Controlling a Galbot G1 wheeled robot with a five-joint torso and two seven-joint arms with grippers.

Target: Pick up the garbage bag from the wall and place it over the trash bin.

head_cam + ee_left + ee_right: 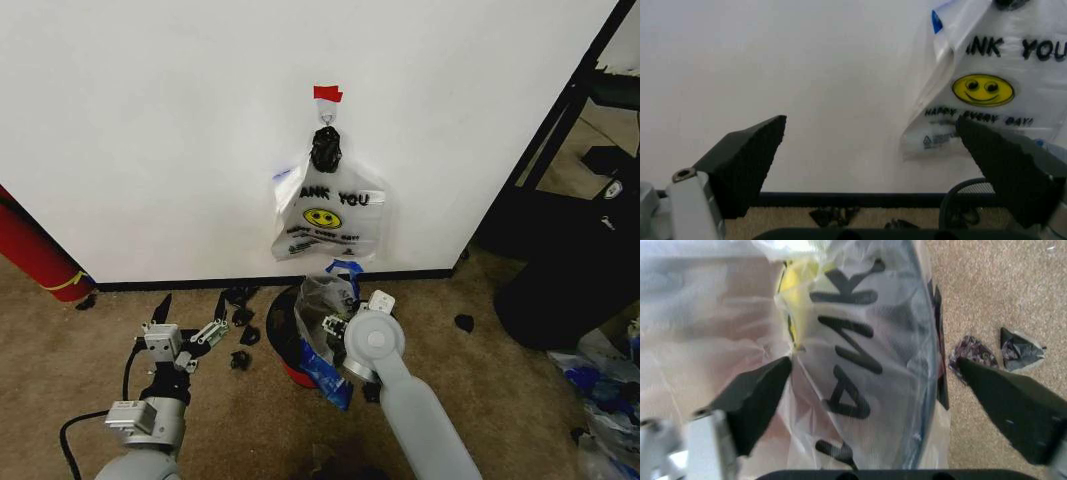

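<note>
Crinkling garbage bag (325, 335) inside trash bin (285, 340)

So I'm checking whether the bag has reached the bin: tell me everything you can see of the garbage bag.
The garbage bag is thin, crinkly, see-through plastic with blue printed patches and large black lettering. It lies crumpled over the trash bin at the foot of the wall, one blue-printed flap hanging down the bin's front, not spread around the rim. The right gripper is open, fingers either side of the plastic. Whether they touch it is unclear.
</note>
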